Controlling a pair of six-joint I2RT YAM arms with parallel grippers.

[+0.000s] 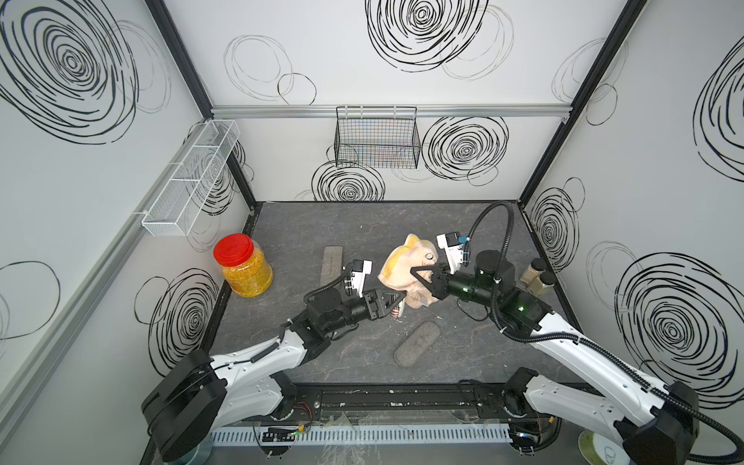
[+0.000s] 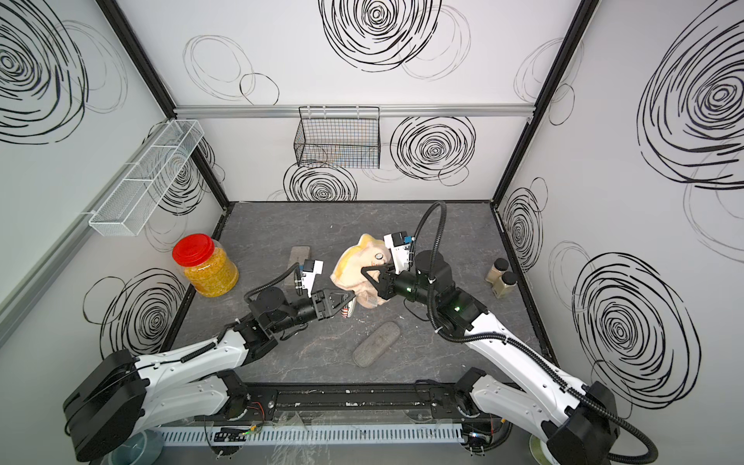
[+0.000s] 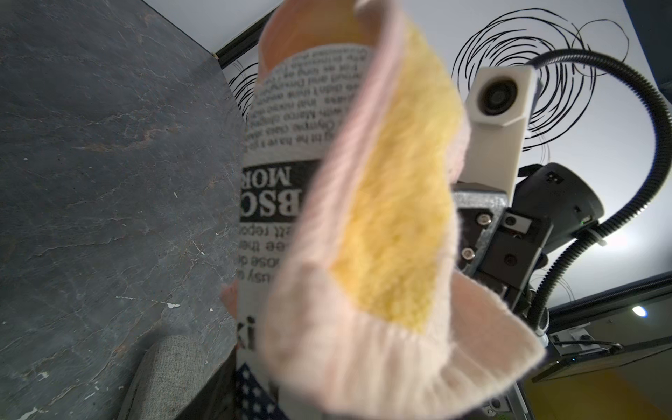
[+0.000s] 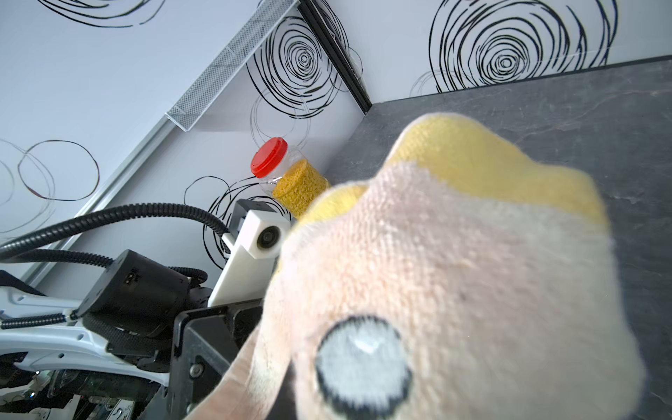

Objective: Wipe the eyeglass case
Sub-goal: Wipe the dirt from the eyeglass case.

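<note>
Two grippers meet over the middle of the table (image 1: 306,362). Farthest left stands a red-lidded jar (image 1: 242,265), then a grey case (image 1: 332,263) lying flat. Next comes the left gripper (image 1: 395,306), its jaws clamped wide on one end of the eyeglass case (image 3: 280,196), the one printed like newspaper. In both top views only a striped sliver of it shows past the fingers. A pink-and-yellow cloth (image 1: 402,267) is draped against the eyeglass case, covering much of it in the left wrist view. The right gripper (image 1: 419,275) pinches this cloth tight, and folds hide its fingertips in the right wrist view. A second grey case (image 1: 416,344) lies nearer the arm bases. Two small bottles (image 1: 537,275) stand at the right wall.
</note>
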